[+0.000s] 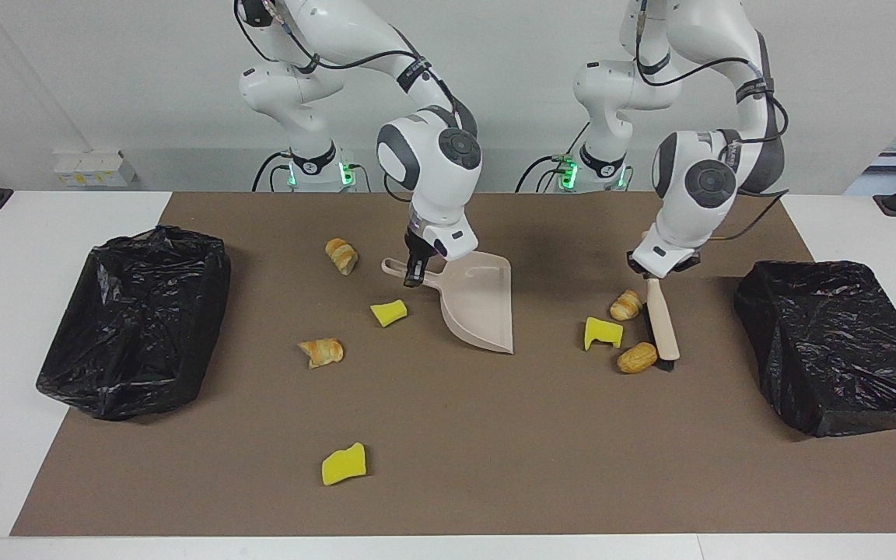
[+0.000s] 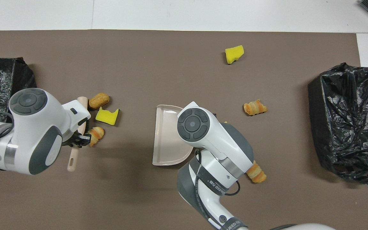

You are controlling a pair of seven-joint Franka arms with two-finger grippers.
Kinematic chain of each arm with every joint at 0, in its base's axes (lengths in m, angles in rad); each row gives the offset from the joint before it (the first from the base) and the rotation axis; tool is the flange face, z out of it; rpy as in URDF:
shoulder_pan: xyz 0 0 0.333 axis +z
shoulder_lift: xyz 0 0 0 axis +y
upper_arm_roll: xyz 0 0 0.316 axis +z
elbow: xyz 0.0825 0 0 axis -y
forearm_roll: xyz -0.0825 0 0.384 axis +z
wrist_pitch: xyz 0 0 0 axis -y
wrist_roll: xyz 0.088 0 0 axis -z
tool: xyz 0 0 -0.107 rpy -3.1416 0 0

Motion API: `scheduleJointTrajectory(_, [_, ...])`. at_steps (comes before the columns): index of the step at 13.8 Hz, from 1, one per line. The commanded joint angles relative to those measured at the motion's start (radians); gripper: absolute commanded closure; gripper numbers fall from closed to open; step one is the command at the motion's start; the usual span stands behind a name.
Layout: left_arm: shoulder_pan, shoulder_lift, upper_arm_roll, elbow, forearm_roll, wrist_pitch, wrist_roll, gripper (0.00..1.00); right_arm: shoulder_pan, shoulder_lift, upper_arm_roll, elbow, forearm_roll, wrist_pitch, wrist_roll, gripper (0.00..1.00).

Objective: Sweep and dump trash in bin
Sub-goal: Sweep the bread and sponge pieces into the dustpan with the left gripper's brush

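My right gripper is shut on the handle of the beige dustpan, whose lip rests on the brown mat. My left gripper is shut on the handle of the beige brush, bristles down on the mat. The brush touches a bread roll and a croissant piece, with a yellow sponge beside them toward the dustpan. Several other trash bits lie scattered: a sponge, croissants, and a sponge farthest from the robots. In the overhead view the right arm hides its gripper.
A bin lined with a black bag stands at the right arm's end of the table. A second bin stands at the left arm's end. The brown mat covers the table's middle.
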Motion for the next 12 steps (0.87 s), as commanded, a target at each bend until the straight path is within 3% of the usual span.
scheduleJointTrajectory(1, [-0.103, -0.026, 0.016, -0.035, -0.078, -0.007, -0.097, 1.00, -0.017, -0.009, 0.006, -0.023, -0.011, 0.009, -0.032, 1.00])
scheduleJointTrajectory(6, [-0.293, 0.000, 0.016, -0.023, -0.234, 0.056, -0.211, 1.00, -0.055, -0.022, 0.006, -0.068, -0.011, 0.013, -0.087, 1.00])
scheduleJointTrajectory(12, [-0.523, 0.005, 0.014, 0.082, -0.285, 0.043, -0.414, 1.00, -0.061, -0.024, 0.006, -0.076, -0.011, 0.018, -0.090, 1.00])
